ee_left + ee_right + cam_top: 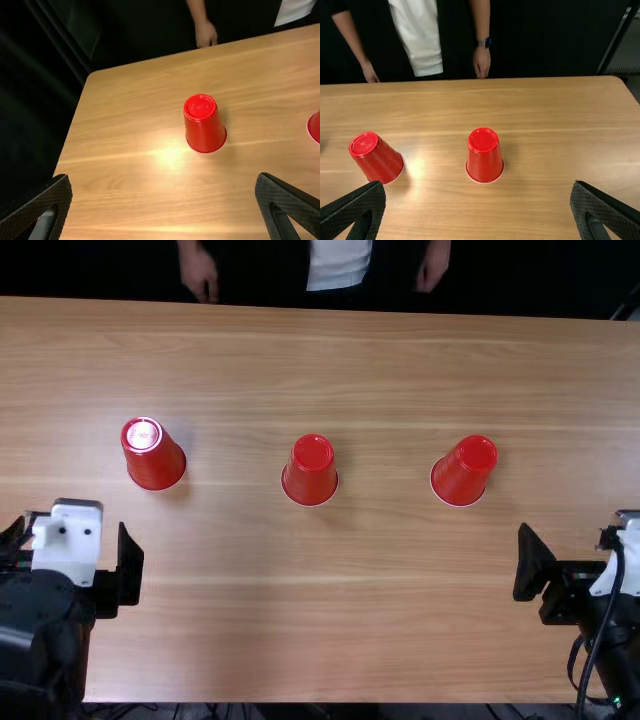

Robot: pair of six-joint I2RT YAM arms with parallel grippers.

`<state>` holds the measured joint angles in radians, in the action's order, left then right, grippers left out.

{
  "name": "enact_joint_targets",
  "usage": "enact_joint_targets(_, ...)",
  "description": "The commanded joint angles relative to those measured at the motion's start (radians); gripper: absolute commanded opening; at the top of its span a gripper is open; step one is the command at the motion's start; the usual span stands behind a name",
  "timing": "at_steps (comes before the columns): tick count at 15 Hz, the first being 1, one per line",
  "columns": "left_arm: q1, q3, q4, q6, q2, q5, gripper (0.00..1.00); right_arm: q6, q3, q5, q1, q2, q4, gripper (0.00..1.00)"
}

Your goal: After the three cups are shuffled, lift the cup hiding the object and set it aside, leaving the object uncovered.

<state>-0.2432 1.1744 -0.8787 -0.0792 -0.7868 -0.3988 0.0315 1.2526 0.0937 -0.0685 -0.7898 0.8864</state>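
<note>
Three red cups stand upside down in a row across the table's middle: the left cup (152, 453) (204, 125), the middle cup (310, 471) (375, 157) and the right cup (464, 471) (484, 156). No ball or other object shows beside them. My left gripper (165, 210) is open near the front left corner, well short of the left cup, with nothing between its fingers (128, 562). Near the front right corner my right gripper (480, 215) is open too, its fingers (530, 562) apart from the right cup.
The wooden table (320, 620) has bare room between the cups and the near edge. Its left edge (75, 125) drops off well away from the left cup. The far right corner (620, 80) lies beyond the right cup.
</note>
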Motion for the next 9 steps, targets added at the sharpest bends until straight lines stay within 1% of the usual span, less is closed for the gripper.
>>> enact_joint_targets(1,0.001,0.071,-0.001,-0.011,-0.049,-0.03,1.0,0.009,0.041,0.0,-0.01,-0.02,0.026,1.0)
enact_joint_targets(2,0.002,0.1,-0.02,-0.009,-0.104,0.02,1.0,0.009,0.041,0.0,-0.008,-0.023,0.031,1.0)
enact_joint_targets(3,0.004,0.12,-0.049,-0.006,-0.129,0.053,1.0,0.016,0.041,0.0,-0.008,-0.029,0.037,1.0)
enact_joint_targets(4,0.01,0.142,-0.066,-0.002,-0.137,0.055,1.0,0.033,0.042,0.0,-0.008,-0.039,0.046,1.0)
enact_joint_targets(6,0.044,0.203,-0.097,0.004,-0.21,0.055,1.0,0.051,0.07,-0.002,-0.008,-0.069,0.057,1.0)
enact_joint_targets(7,0.059,0.24,-0.13,0.017,-0.233,0.056,1.0,0.051,0.093,-0.002,-0.008,-0.098,0.063,1.0)
enact_joint_targets(9,0.073,0.272,-0.163,0.07,-0.246,0.056,1.0,0.053,0.133,-0.002,-0.008,-0.14,0.081,1.0)
